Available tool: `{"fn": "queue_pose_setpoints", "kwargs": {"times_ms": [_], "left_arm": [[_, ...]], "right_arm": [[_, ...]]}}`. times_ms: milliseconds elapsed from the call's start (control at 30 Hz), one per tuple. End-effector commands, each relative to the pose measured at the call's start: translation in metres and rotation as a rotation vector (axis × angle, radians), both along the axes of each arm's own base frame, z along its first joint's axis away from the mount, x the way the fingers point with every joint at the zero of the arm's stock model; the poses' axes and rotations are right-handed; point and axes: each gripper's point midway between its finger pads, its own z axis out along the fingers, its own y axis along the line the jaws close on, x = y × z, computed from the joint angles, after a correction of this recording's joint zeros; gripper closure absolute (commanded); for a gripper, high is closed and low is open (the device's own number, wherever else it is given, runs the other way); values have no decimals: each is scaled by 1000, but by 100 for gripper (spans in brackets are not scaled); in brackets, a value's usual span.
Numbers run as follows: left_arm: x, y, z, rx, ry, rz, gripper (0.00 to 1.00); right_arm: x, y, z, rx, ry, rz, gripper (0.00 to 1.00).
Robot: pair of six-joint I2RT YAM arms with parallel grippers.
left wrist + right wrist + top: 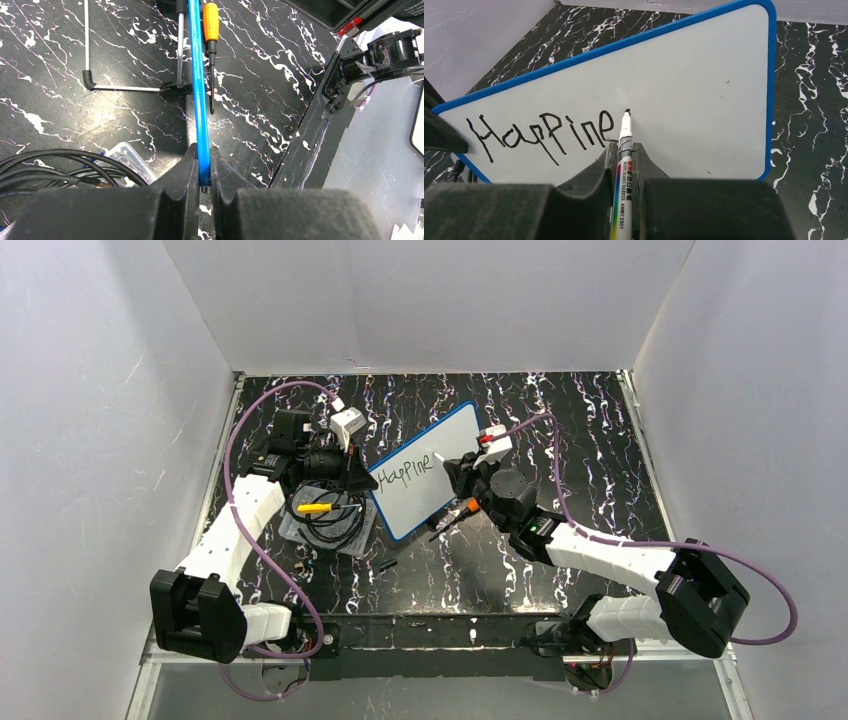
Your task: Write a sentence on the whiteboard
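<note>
The whiteboard [440, 495], white with a thin blue rim, is held tilted up off the table. My left gripper [358, 477] is shut on its left edge; the left wrist view shows the blue rim [199, 90] pinched between the jaws of that gripper [201, 152]. The sentence [541, 132] reads "Happine" in black, on one line, and also shows in the top view [410, 468]. My right gripper [625, 147] is shut on a white whiteboard marker [625, 135]. The marker's black tip sits at the board [689, 90] just right of the "e".
A clear plastic tray [300, 530] with black cable and a yellow item lies under the left arm. An orange-handled screwdriver [210, 22] lies below the board. A small black cap [386, 565] lies on the marbled table, and the left wrist view shows a thin metal rod frame with black corner joints. White walls enclose three sides.
</note>
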Motion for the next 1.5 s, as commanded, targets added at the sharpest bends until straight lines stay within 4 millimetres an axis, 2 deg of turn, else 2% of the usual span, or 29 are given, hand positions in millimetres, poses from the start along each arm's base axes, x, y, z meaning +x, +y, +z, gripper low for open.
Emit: {"fn": "queue_pose_setpoints", "kwargs": {"times_ms": [0,167,700,1133,1333,1467], "left_arm": [[-20,-14,26,-100,-23,-94,100],[-20,-14,25,-101,-20,-94,100],[-20,-14,26,-102,-22,-94,100],[-20,-14,26,-102,-24,-94,100],[-20,-14,26,-104,-22,-94,100],[-20,-14,27,-105,-25,-93,100]], "right_arm": [[-9,9,2,38,12,58,99],[-13,6,-8,25,34,48,99],[1,-17,-19,-27,47,-100,99],[-11,-7,-32,-28,91,-27,99],[-17,-5,-28,-20,89,-12,99],[-20,-9,-17,0,73,-20,99]]}}
